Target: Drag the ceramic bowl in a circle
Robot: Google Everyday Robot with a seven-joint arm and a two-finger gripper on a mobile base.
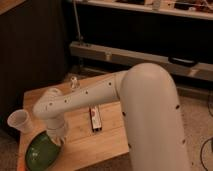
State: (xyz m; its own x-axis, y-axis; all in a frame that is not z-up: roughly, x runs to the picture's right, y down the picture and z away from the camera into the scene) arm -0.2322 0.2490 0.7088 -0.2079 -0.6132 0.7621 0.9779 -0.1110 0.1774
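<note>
Your hand (56, 138) is at the far rim of the ceramic bowl (41, 154), likely to drag it; can't tell its grip.

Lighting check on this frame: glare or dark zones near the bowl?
Camera view: warm light on the wooden table and white arm, dark background. The ceramic bowl shows soft sheen, no hard glare. The gripper, at the bowl's upper right rim, looks shaded under the arm.
</note>
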